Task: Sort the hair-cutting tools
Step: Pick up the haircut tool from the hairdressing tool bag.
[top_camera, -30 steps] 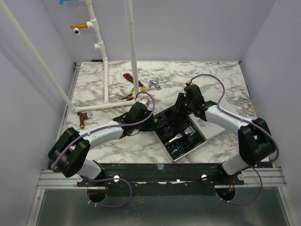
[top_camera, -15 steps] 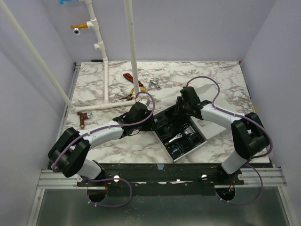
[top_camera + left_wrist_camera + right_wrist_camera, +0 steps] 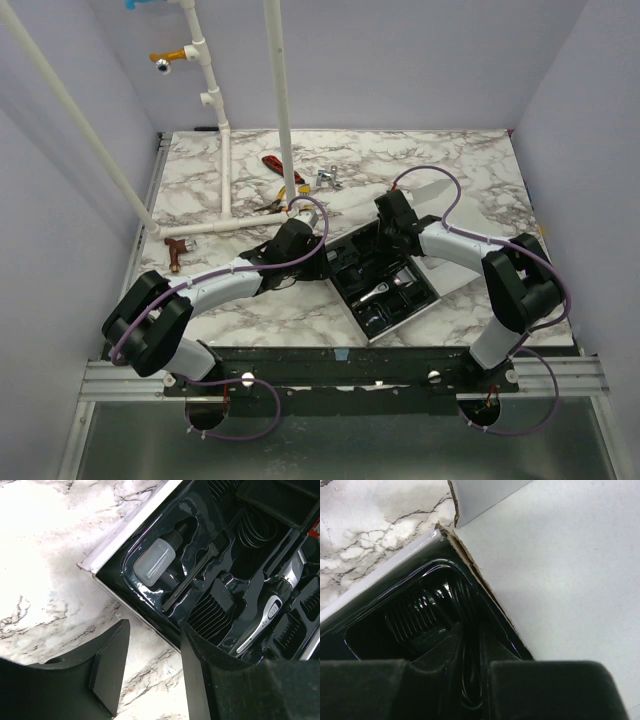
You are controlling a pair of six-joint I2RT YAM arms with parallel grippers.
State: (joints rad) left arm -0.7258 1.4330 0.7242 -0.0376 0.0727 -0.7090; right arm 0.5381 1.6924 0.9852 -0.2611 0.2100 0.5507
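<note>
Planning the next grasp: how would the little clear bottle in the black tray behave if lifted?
The bottle looks like thin translucent plastic, so it is probably light and slightly squeezable. Its round body lies on its side, so it may roll once out of its moulded pocket in the tray. Its smooth surface could slip between fingers.

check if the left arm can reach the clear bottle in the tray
Probably yes: the left gripper hangs open just short of the bottle, which lies uncovered in its recess by the rim of the tray.
</note>
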